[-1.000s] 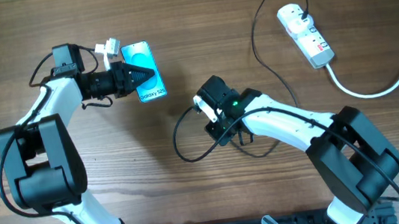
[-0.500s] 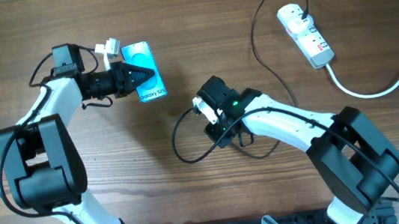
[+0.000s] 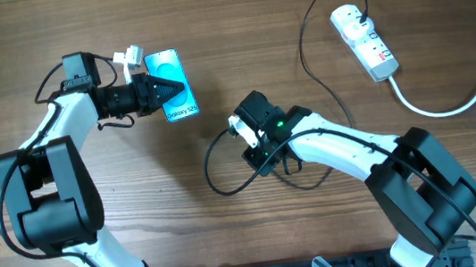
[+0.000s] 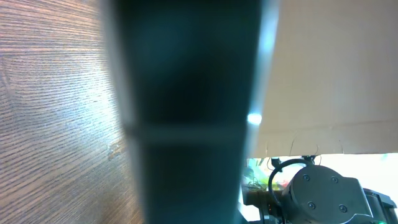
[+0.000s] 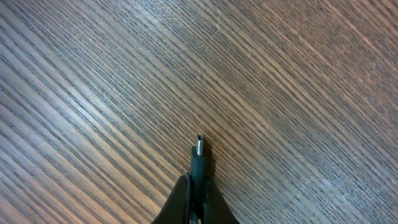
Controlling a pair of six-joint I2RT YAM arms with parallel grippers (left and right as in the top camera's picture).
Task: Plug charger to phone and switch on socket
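The phone (image 3: 165,68), teal screen up with a white text strip at its near end, is at upper left. My left gripper (image 3: 177,87) is shut on it, one dark finger lying across the screen. In the left wrist view the phone (image 4: 186,93) is a dark blur filling the middle. My right gripper (image 3: 242,131) sits mid-table, shut on the charger's black plug (image 5: 198,160), whose metal tip points away just above the wood. The thin black charger cable (image 3: 209,168) loops beside it and runs up to the white socket (image 3: 364,40) at upper right.
A thick pale cable (image 3: 451,109) curves from the socket's grey end toward the right edge. The thin black cable arcs across the upper middle of the wooden table (image 3: 73,260). The right arm (image 4: 317,196) shows low in the left wrist view.
The cable loop beside the right gripper has shifted slightly. Both arms and the phone stay where they were.
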